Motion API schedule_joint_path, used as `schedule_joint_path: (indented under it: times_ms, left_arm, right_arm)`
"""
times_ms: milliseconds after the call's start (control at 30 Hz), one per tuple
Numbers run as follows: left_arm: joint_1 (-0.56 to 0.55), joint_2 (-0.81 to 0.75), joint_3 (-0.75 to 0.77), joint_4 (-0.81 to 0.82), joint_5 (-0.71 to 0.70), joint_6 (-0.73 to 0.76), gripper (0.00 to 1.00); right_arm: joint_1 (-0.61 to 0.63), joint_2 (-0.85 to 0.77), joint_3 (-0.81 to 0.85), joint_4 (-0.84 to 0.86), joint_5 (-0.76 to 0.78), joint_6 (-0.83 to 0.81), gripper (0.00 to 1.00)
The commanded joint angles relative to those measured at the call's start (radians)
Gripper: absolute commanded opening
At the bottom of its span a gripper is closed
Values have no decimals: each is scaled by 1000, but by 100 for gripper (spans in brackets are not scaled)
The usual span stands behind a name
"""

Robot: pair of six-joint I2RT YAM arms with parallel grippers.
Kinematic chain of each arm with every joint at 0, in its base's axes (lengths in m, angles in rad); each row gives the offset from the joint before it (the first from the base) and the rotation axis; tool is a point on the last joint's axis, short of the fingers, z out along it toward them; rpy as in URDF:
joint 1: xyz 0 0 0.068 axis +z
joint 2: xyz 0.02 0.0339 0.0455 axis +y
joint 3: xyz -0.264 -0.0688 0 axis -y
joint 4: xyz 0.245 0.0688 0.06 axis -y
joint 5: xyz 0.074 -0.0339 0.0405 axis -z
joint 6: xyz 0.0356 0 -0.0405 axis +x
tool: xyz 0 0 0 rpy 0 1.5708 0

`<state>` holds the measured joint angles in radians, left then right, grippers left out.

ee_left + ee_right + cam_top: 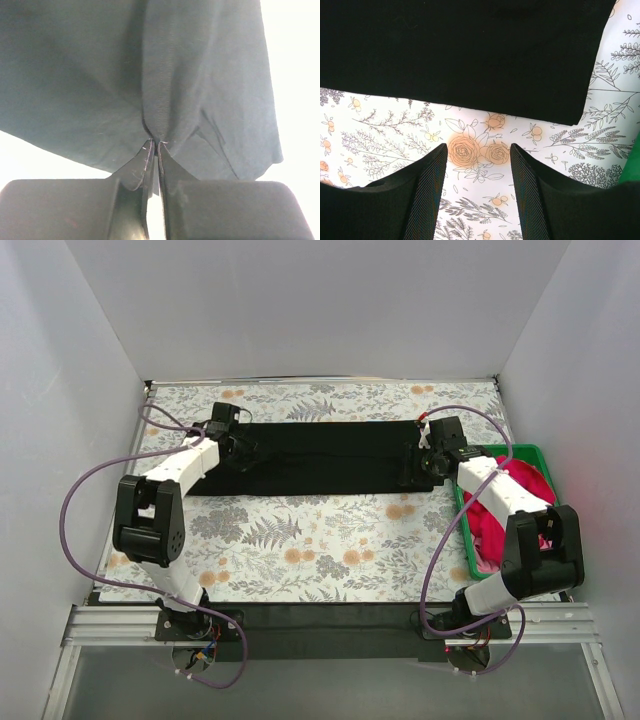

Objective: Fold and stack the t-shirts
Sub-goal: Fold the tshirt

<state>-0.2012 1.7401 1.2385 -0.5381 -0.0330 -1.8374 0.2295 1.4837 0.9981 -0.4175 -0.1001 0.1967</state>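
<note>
The black t-shirt [320, 465] lies folded into a long strip across the back of the floral table. My left gripper [240, 452] is at its left end, shut on a pinch of the black cloth, which bunches at the fingertips in the left wrist view [155, 145]. My right gripper [412, 468] is by the strip's right end. In the right wrist view it is open and empty [477, 147] over bare tablecloth, just short of the shirt's near edge [460, 50]. The pinkish-red t-shirt [500, 520] lies crumpled in the crate.
A green plastic crate [520, 450] stands at the right edge of the table, next to the right arm; its corner shows in the right wrist view [634, 165]. White walls close in the back and sides. The floral tablecloth [330, 540] covers the table.
</note>
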Motion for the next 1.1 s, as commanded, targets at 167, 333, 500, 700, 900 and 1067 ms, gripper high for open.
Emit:
schedule_joint_path:
  times_ms: [167,333,500,700,900,1067]
  left_arm:
    - [-14,-39,-83,9,-25,-80,34]
    - [-7,-53,-50,35,-129,13,54]
    - [89,-44,-37,124,-124,116,55]
    - [155,83,59,170,-80,223,48]
    - [158,199,162,173,-100,291,33]
    - [158,263,217,173,-111,339,31]
  right_arm:
    - [1,-17,-4,8,-7,-17,51]
    - [2,-20,4,8,-12,-20,51]
    - [2,-25,4,8,-39,-16,51]
    - [2,-25,5,8,-53,-13,51]
    - [2,-22,8,6,-56,-5,51]
    - [1,-25,-6,8,-49,-3,51]
